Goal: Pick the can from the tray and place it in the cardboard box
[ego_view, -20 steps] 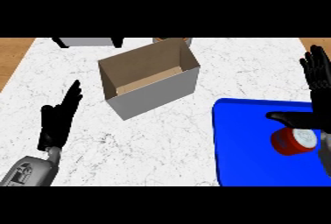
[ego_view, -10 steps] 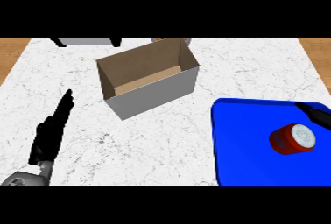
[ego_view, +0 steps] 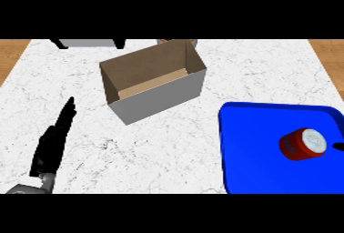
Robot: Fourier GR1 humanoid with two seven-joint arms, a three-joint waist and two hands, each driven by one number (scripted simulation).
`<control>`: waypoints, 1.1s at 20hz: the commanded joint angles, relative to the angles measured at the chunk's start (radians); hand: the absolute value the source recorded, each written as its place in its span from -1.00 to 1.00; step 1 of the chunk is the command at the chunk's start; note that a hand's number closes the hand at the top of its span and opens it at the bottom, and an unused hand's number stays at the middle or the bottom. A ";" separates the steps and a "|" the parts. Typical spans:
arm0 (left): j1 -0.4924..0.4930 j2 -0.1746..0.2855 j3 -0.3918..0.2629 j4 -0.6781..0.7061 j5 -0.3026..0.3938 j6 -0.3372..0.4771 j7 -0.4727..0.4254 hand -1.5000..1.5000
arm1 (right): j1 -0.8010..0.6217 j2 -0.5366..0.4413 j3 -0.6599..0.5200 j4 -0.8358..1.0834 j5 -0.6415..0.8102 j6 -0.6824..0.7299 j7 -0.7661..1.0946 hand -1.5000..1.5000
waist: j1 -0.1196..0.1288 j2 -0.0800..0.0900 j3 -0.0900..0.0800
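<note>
Fingers [ego_view: 65,116] of the left hand [ego_view: 48,152] are straight and pressed together, edge-on over the white tabletop [ego_view: 168,150]. Cardboard box [ego_view: 158,93] stands open, mid-table. Red can [ego_view: 304,144] sits on the blue tray [ego_view: 255,150]. Right hand [ego_view: 338,146] shows just a black tip beside the can, so its state can't be told.

Can [ego_view: 306,144] on the tray [ego_view: 255,154], front-right of the cardboard box [ego_view: 161,98].
The left hand [ego_view: 52,145] lies front-left of the box, well apart.
</note>
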State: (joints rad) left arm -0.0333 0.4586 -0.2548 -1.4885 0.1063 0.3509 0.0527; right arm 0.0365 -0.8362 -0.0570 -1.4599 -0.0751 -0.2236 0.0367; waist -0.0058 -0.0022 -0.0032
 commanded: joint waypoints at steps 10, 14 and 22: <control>0.066 0.014 0.022 -0.068 -0.006 -0.039 -0.008 0.00 | -0.054 -0.202 0.181 -0.269 -0.037 0.404 0.558 -1.00 | 0.019 0.000 0.002; 0.022 -0.024 0.038 -0.026 -0.030 -0.053 0.004 0.00 | -0.108 -0.057 0.262 -0.192 0.111 0.353 0.609 -1.00 | 0.015 0.003 0.003; 0.028 -0.092 0.016 -0.106 -0.123 -0.030 0.089 0.00 | -0.066 -0.026 0.183 -0.225 0.169 0.456 0.677 -1.00 | 0.005 0.001 0.003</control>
State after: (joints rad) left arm -0.0066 0.4137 -0.1945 -1.5279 0.0443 0.2824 0.0793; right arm -0.0559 -0.8694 0.1450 -1.6910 0.0621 0.1925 0.7098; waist 0.0023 -0.0003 -0.0003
